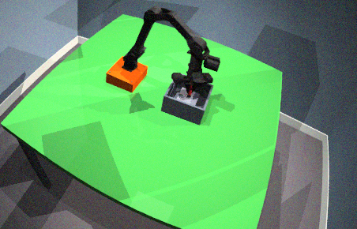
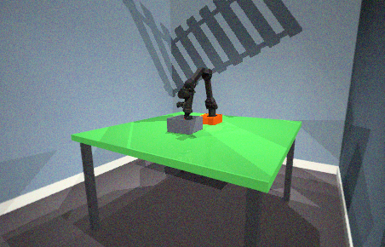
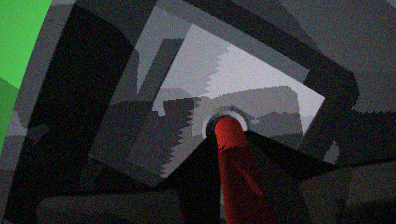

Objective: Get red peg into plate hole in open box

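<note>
Jaws (image 1: 189, 84): nearly closed, gripping peg (image 1: 190, 91) (image 3: 231, 137).
Hole (image 3: 210, 125): rim showing from nine to two o'clock; centre before lowering.

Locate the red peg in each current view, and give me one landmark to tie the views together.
Top: the red peg shows right of centre, below the gripper, within the box's outline.
Exterior: not visible.
Wrist: lower middle, running from the bottom edge up to the ringed hole in the pale plate.
Shared landmark: the grey open box.
</note>
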`<control>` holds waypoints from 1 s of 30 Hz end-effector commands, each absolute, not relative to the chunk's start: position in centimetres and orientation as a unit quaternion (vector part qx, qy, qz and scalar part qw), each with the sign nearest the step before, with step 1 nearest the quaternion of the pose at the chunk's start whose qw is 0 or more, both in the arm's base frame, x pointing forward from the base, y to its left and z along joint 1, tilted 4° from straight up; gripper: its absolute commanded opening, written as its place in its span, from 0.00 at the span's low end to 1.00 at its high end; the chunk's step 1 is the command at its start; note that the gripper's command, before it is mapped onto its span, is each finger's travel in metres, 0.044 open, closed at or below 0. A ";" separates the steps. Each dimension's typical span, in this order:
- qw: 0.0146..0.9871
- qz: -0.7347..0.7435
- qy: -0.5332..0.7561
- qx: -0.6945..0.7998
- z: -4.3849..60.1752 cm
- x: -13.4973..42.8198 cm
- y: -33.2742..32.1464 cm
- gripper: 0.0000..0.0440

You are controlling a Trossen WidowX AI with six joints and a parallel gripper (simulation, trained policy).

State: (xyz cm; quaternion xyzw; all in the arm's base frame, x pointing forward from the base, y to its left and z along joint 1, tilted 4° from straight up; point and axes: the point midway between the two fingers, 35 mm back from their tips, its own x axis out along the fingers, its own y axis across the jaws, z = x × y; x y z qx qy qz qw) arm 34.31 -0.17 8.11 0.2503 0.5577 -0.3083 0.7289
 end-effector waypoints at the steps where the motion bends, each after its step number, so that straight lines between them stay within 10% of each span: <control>1: 0.719 -0.293 0.582 0.239 6.5 33.9 -0.3 0.05; 8: 0.707 -0.281 0.602 0.242 5.3 34.2 -0.5 0.41; 16: 0.715 -0.259 0.608 0.228 6.7 35.6 -1.3 0.44; 26: 0.711 -0.244 0.609 0.252 8.3 38.4 -1.5 1.00; 30: 0.711 -0.231 0.612 0.260 9.0 39.6 -1.2 1.00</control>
